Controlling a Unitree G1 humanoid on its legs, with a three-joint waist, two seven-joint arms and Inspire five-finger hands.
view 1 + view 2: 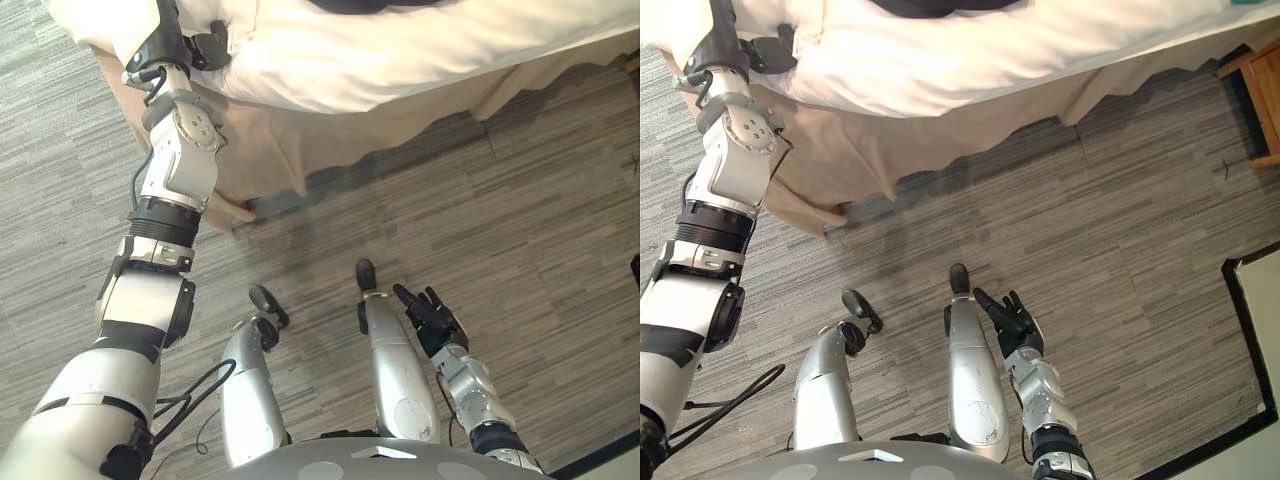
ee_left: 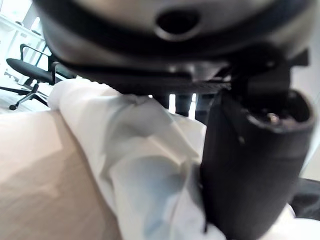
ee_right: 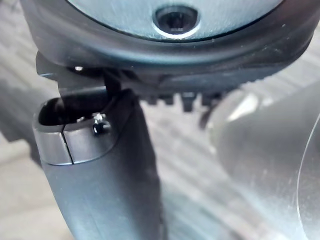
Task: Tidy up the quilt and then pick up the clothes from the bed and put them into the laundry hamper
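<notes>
I am seeing the left hand (image 1: 172,42) reaching up at the edge of the white quilt (image 1: 420,50), which is lying over the bed above the beige bed skirt (image 1: 290,150). Its thumb is pressing against a fold of the quilt; I cannot tell how its fingers are set. The right hand (image 1: 1008,318) is hanging low over the grey carpet (image 1: 540,220), fingers straight and relaxed, holding nothing. A dark item (image 1: 930,6), too cut off to name, is lying on the quilt.
</notes>
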